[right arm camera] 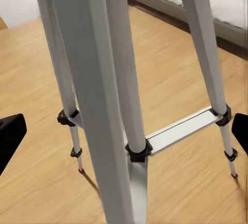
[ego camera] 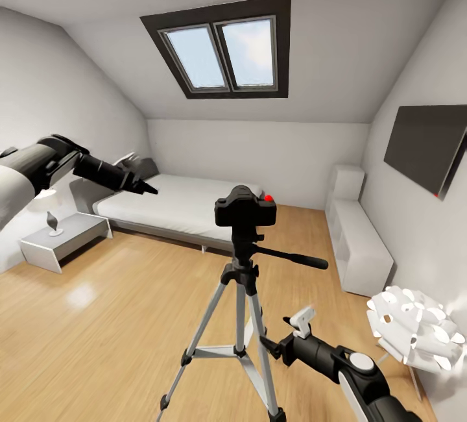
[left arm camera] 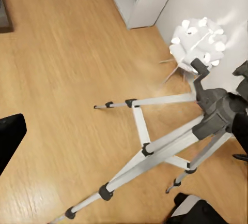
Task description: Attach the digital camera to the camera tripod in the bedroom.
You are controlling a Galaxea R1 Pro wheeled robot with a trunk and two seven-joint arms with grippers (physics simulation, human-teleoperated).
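The black digital camera (ego camera: pixel 245 209) with its red button sits on the head of the camera tripod (ego camera: pixel 241 305), which stands on the wood floor mid-room. The pan handle (ego camera: pixel 292 258) sticks out to the right. My right gripper (ego camera: pixel 282 334) is open low beside the silver legs (right arm camera: pixel 124 79), which stand between its black fingers (right arm camera: pixel 10 136). My left gripper (ego camera: pixel 144 187) hangs open high to the left, well clear of the camera. In the left wrist view the tripod (left arm camera: pixel 155 146) appears from above. Neither gripper holds anything.
The white spiky ball lamp (ego camera: pixel 415 328) stands close to the right of the tripod. A grey bed (ego camera: pixel 175 204) lies behind, with a low white nightstand (ego camera: pixel 65 237) on the left. On the right are a white shelf unit (ego camera: pixel 357 240) and a dark wall panel (ego camera: pixel 428 146).
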